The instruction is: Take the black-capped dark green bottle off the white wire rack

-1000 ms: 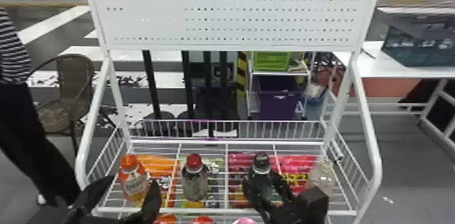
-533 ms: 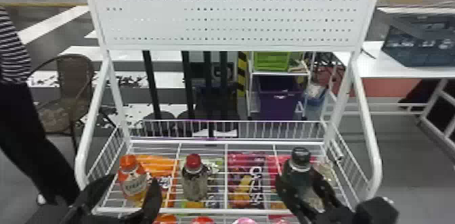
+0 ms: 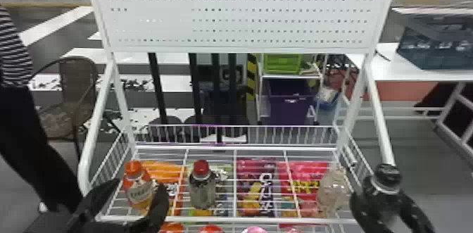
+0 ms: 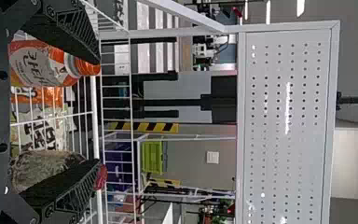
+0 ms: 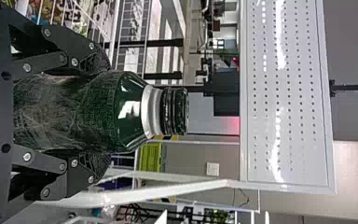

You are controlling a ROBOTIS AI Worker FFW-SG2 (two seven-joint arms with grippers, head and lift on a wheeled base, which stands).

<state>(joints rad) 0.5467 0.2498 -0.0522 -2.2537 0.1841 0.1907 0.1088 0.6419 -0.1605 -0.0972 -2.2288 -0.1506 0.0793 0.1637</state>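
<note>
Bottle (image 3: 385,193), dark green, base hidden, clasped in right claw (image 3: 382,199); left claw (image 3: 140,184) wide, arm (image 3: 52,220) cut off

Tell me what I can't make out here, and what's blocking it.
- Base of the dark green bottle: past the head view's bottom edge; in the right wrist view, behind the right gripper's body.
- Neck of the red-capped bottle: left wrist view, behind a finger of the left gripper.
- What lies under the pink top: cut off by the head view's bottom edge.
</note>
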